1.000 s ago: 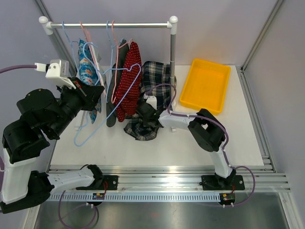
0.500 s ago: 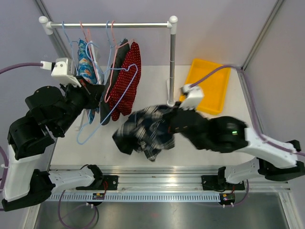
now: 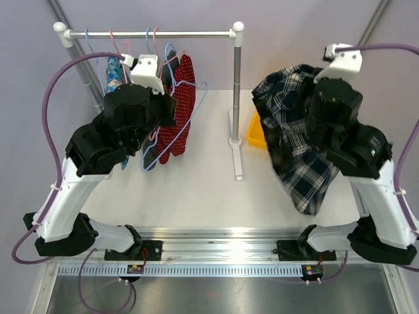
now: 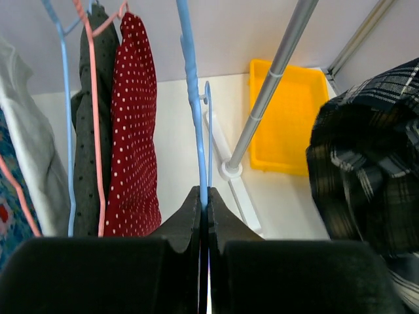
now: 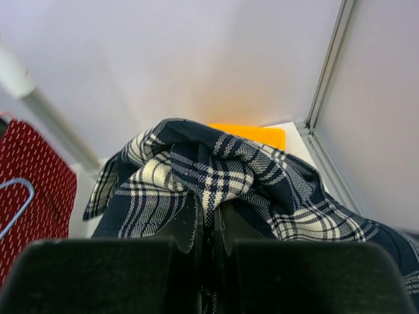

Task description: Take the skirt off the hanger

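From the top camera, you see the navy-and-white plaid fabric skirt (image 3: 298, 150) hanging free in the air from the raised right arm. It is over the right side of the white worktop (image 3: 196, 190) and in front of the yellow plastic tray (image 3: 254, 131), most of which it hides. It is well apart from the metal clothes rail (image 3: 157, 34), so I judge it is off its hanger and held high so the hem does not drag. Your left arm is up at the rail, beside the red white-dotted garment (image 3: 183, 78).

On the left wrist camera, the left jaws are pressed together on the light blue wire hanger (image 4: 194, 118), which rises bare between them. That pinch likely steadies the hanger so it cannot swing on the rail. The skirt shows at the right edge, dark and bunched.

On the right wrist camera, the right jaws are pinching a gathered fold of the skirt. The cloth mounds over the fingertips in loose creases and falls away on both sides. It is soft, thin woven stuff, dark blue crossed with cream bands, and limp rather than stiff. The tray is just a yellow strip behind it.
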